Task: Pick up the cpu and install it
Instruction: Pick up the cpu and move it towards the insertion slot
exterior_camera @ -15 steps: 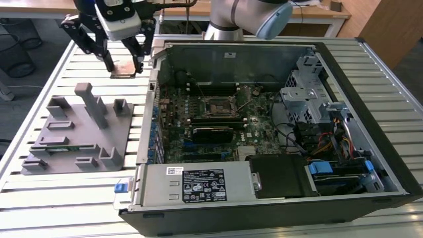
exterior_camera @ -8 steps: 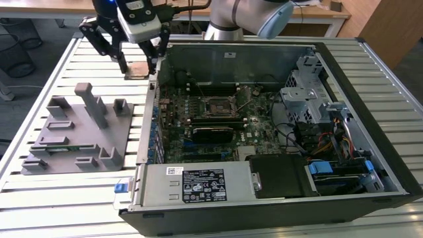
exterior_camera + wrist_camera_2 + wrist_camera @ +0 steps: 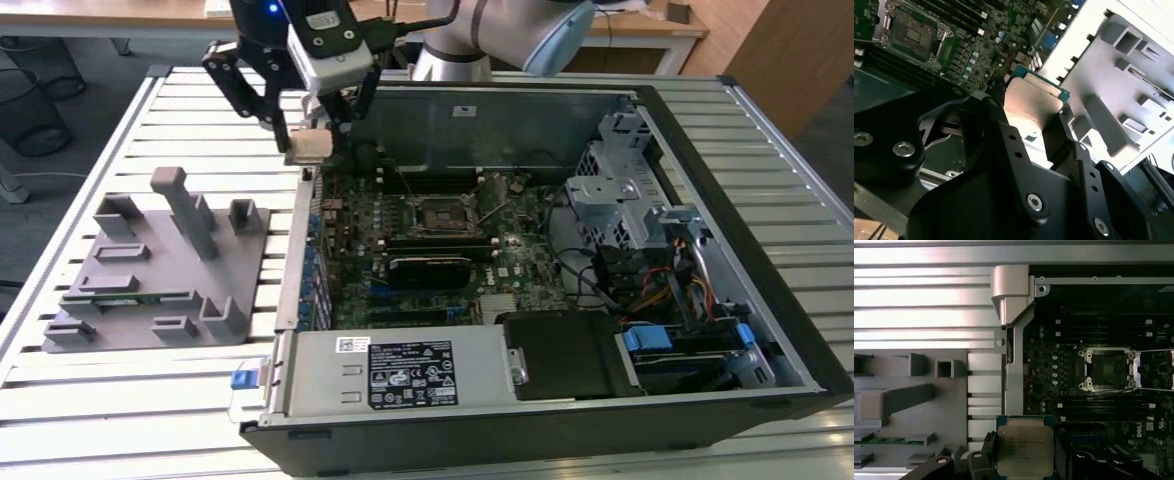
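The cpu is a small flat square chip with a dull silver top, held in the air by my gripper, which is shut on it. It hangs over the case's wall on the exterior view's left, near the back corner. In both wrist views the cpu sits between the black fingers. The open socket lies in the middle of the motherboard; the first wrist view shows the socket with its metal frame lifted.
An open computer case stands on a slatted table. A grey fixture block holding a green memory stick lies beside the case on the exterior view's left. Drive cage and cables fill the case's other side.
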You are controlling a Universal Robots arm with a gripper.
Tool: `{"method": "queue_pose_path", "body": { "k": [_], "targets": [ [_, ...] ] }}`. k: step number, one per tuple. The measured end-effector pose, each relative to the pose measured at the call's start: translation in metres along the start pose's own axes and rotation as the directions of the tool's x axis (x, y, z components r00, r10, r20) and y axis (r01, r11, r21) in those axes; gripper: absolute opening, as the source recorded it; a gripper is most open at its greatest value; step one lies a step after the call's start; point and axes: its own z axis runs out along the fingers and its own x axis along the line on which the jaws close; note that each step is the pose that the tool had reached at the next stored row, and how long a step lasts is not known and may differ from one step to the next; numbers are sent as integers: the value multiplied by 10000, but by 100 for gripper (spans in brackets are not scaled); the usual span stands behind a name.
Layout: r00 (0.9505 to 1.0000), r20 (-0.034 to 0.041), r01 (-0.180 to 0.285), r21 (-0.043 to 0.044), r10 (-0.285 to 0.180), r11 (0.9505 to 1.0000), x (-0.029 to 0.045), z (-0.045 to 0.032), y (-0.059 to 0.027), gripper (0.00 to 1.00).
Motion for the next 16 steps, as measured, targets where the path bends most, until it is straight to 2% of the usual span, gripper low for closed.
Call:
{"method": "queue_pose_path", "body": {
  "k": [6, 16],
  "targets": [
    [10000, 0, -4, 0, 4, 10000, -230, 38, 10, 54],
    [10000, 0, -2, 0, 2, 10000, -629, 78, 78, 54]
  ]
}}
